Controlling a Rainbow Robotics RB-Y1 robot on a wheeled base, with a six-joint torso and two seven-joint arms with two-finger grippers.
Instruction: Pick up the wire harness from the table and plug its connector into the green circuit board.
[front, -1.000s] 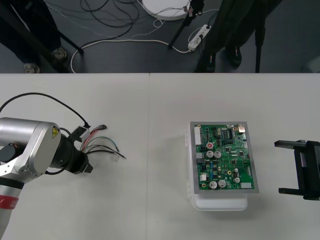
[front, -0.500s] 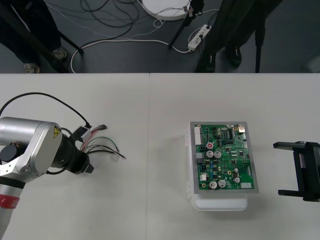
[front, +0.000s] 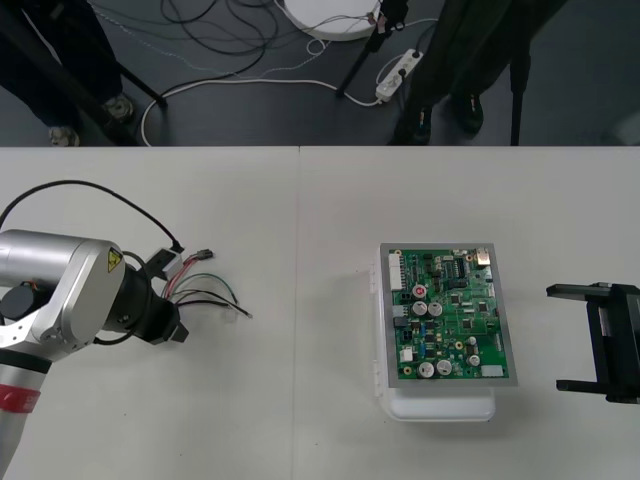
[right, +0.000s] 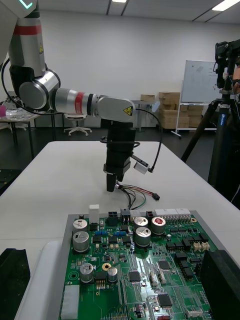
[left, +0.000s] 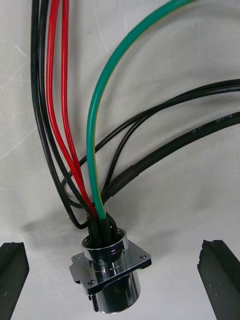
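Our open left tool (front: 170, 330) straddles the harness socket (left: 110, 270) for a grip; open right tool (front: 556, 336) waits beside board (front: 448, 315).

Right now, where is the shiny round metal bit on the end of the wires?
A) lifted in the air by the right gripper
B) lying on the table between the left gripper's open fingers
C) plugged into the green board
B: the left gripper has its fingers standing far apart, and the metal socket lies on the table between them, well away from the green board.
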